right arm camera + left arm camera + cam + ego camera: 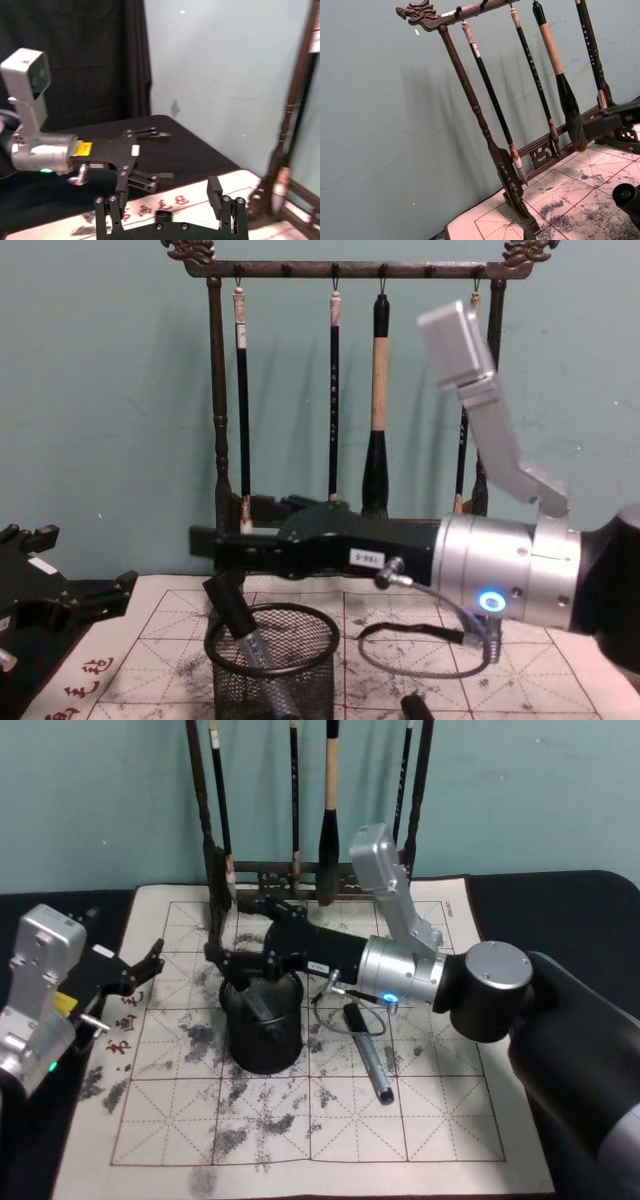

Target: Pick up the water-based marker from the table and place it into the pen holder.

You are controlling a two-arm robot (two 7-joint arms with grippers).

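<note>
Right claw (205,542) hangs directly over the small round black wire-mesh pen holder (265,1045), its fingers spread apart with nothing between them. Straight beneath it, the grey-barrelled, black-capped water-based marker (232,610) stands inside the holder. Its long axis is steeply tilted, cap uppermost, leaning toward the rim under the fingertips. Whether the cap touches the claw's underside I cannot tell. The placing looks done, and the next move is probably a draw back toward the wrist side, rising only slightly, away from the cap, so the tilted marker is not dragged out. Back on the claw's wrist side, a second grey pen (365,1050) with a black cap lies flat on the whitish red-gridded mat of the desk (400,1140), just beside the holder. Left claw (148,968), likewise spread, sits well beyond the fingertips.
</note>
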